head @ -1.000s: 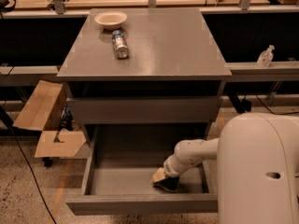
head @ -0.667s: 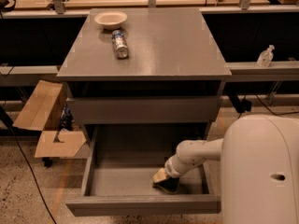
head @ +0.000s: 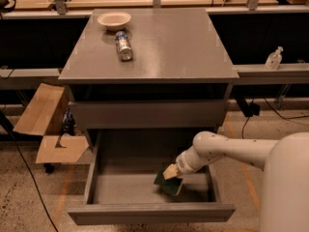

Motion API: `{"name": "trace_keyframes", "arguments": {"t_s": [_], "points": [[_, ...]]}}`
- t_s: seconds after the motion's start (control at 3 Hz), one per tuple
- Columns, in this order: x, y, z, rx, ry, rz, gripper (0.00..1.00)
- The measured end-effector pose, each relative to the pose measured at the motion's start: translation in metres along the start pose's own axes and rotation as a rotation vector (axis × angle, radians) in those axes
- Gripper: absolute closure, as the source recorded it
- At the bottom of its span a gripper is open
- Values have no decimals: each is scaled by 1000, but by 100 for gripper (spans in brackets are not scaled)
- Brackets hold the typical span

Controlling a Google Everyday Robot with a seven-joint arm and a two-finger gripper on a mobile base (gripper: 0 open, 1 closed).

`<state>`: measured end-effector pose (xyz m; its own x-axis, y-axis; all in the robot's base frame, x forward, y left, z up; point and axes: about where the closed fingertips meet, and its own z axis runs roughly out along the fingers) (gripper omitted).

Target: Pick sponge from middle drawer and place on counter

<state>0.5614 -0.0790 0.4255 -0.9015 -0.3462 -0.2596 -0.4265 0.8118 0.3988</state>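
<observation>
The sponge (head: pixel 167 184) is held in my gripper in the open middle drawer (head: pixel 149 212), right of centre near its front. It shows a dark green face and is tilted. My gripper (head: pixel 172 173) reaches down into the drawer from the right on a white arm and holds the sponge's upper edge; its yellowish tip shows in front of the wrist. The grey counter (head: pixel 169 47) tops the cabinet above.
A silver can (head: pixel 124 45) lies on its side on the counter, with a white bowl (head: pixel 114 20) behind it. An open cardboard box (head: pixel 47 124) stands on the floor at the left. A sanitizer bottle (head: pixel 273 58) stands on the right shelf. My white body (head: pixel 286 187) fills the lower right.
My arm has risen slightly with the sponge. The sponge now looks more tilted, with more green face showing.
</observation>
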Motion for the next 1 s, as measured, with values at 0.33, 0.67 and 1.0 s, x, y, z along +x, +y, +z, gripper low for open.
{"name": "trace_keyframes", "arguments": {"t_s": [0.33, 0.67, 1.0], "points": [[-7, 23, -53, -113, 5, -58, 100], [-3, 41, -94, -182, 53, -103, 100], [-4, 55, -151, -210, 102, -170, 100]]}}
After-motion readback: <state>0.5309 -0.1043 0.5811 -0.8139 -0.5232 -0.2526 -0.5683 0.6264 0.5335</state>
